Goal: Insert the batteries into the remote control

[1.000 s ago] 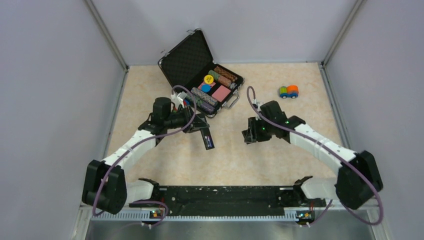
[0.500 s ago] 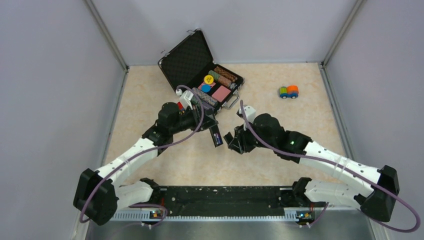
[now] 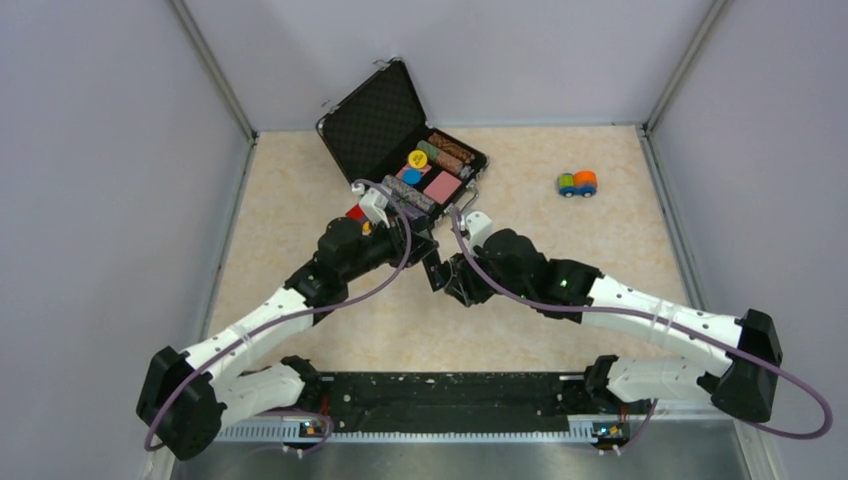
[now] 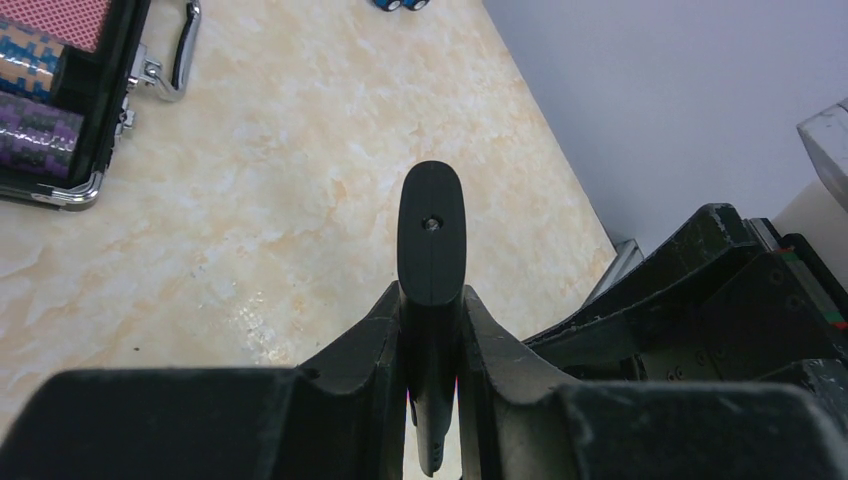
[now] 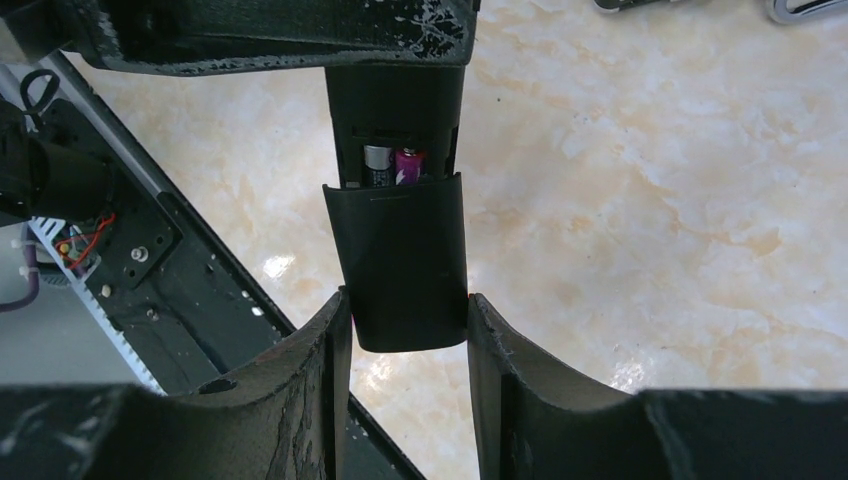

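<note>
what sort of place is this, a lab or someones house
Most likely a robot lab test cell: a left arm and right arm bolted to a rail at the table edge, plain grey walls boxing it in, and stray props, a chip case and toy car.

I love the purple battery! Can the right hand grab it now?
Probably not. The right hand is busy gripping the back cover, which hides most of the purple battery inside the remote control.

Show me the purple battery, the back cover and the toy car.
purple battery [image 5: 408,166], right wrist view, its exposed end
back cover [image 5: 400,262], right wrist view, middle of its face
toy car [image 3: 577,184], top view, its middle
</note>
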